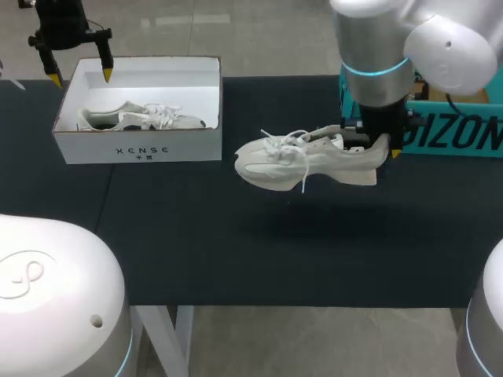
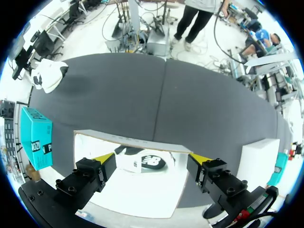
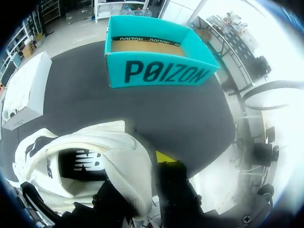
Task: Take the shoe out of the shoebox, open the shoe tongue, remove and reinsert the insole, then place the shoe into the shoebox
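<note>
Step call: take-out looks done, tongue step not yet begun.

- Dark surface (image 1: 236, 251) fills the middle of the head view.
- White shoebox (image 1: 141, 149) sits upper left, lid off. A teal box (image 1: 464, 137) stands at the right edge, apart from everything else.
- Shoe (image 1: 314, 163) is centre frame, toe pointing left. It hangs clear of the surface with its shadow below it, and is well apart from the shoebox.
- A second shoe (image 1: 130, 119) lies on its side inside the shoebox.
- Right end effector (image 1: 385, 145) is clamped on the shoe's heel. In the right wrist view one finger is inside the collar and one outside, so it is gripping the shoe.
- Left end effector (image 1: 78, 76) hovers over the shoebox's back left corner. Its fingers are spread wide and hold nothing. In its wrist view the second shoe lies ahead of them, between the tips and untouched.
- Laces (image 1: 287, 145) are loose and trailing. The tongue beneath them is hard to make out.
- Insole (image 3: 80, 164) is seated, seen through the collar.

Next, as I judge it:
- Lower the shoe sole-down onto bare surface, mid frame.
- Keep the heel pinned with the right arm.
- Bring the left arm across from the shoebox to pull the tongue up and forward.

Risks:
- The heel-only grip lets the toe sag.
- The laces could snag the left fingers.
</note>
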### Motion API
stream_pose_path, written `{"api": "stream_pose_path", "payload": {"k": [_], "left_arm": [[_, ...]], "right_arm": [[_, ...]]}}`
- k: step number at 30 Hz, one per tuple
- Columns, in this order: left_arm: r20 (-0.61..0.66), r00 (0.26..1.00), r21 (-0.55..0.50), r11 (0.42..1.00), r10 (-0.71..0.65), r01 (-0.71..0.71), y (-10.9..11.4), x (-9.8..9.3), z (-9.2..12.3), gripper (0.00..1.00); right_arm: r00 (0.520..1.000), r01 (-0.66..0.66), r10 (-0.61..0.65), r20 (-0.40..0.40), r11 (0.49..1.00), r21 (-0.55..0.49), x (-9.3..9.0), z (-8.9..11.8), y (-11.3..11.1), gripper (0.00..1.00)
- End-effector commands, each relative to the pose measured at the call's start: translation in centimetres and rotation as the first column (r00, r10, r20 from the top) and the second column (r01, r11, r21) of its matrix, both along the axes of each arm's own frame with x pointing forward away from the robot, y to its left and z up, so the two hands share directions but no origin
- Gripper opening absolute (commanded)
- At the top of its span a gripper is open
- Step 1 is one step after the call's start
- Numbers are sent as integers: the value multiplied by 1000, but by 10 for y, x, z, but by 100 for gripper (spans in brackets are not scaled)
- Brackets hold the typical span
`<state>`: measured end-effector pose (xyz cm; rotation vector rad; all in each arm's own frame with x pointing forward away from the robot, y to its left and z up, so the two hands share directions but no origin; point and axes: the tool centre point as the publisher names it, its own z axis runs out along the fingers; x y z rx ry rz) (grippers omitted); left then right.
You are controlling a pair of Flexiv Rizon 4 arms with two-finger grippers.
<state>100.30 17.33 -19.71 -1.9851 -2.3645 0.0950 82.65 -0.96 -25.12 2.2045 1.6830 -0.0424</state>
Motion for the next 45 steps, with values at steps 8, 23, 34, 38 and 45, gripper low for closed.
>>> {"api": "stream_pose_path", "payload": {"k": [8,23,34,38,45], "left_arm": [[0,1000,2,1000,0,0,0,0,0,100],[0,1000,2,1000,0,0,0,0,0,100],[0,1000,2,1000,0,0,0,0,0,100],[0,1000,2,1000,0,0,0,0,0,100],[0,1000,2,1000,0,0,0,0,0,100]], "right_arm": [[999,-48,48,-3,997,-57,7,-41,24,0],[995,-77,74,-66,996,-36,-5,-99,53,0],[996,-41,40,-80,999,-9,-7,-123,72,0],[996,-27,25,-88,999,-17,-7,-130,73,0],[996,-22,21,-92,1000,-14,-9,-123,68,100]]}}
